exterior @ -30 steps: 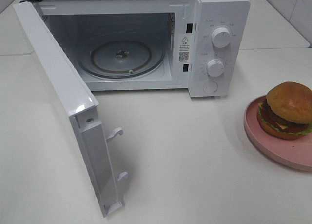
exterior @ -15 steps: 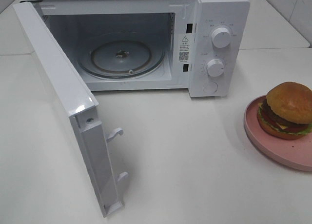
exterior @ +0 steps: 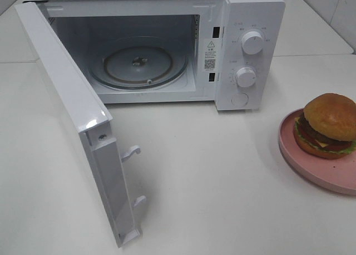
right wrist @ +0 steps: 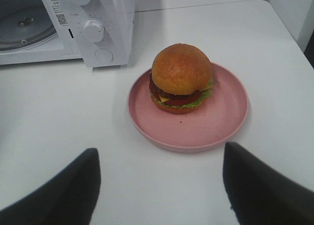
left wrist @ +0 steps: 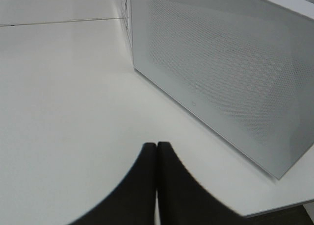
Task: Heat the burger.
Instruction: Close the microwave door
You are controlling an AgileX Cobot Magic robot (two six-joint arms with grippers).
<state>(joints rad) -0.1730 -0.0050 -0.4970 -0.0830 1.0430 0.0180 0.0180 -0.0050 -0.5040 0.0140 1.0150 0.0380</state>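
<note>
Neither arm shows in the exterior high view. In the left wrist view, the left end effector (left wrist: 156, 151) fills the lower centre of the frame, its two dark fingers (left wrist: 142, 186) pressed flat together with no gap, holding nothing. In the right wrist view, the right end effector (right wrist: 159, 161) has its fingers (right wrist: 73, 186) spread wide into the lower left and lower right corners, empty between them.

The burger (exterior: 328, 124) (right wrist: 180, 78) is seen upright on a pink plate (exterior: 317, 166) (right wrist: 196, 132), set toward the plate's edge nearer the microwave (exterior: 245, 55) rather than centred. A glossy golden-brown domed bun is shown on top, with dark patty, red tomato, yellow cheese and green lettuce layered beneath.
</note>
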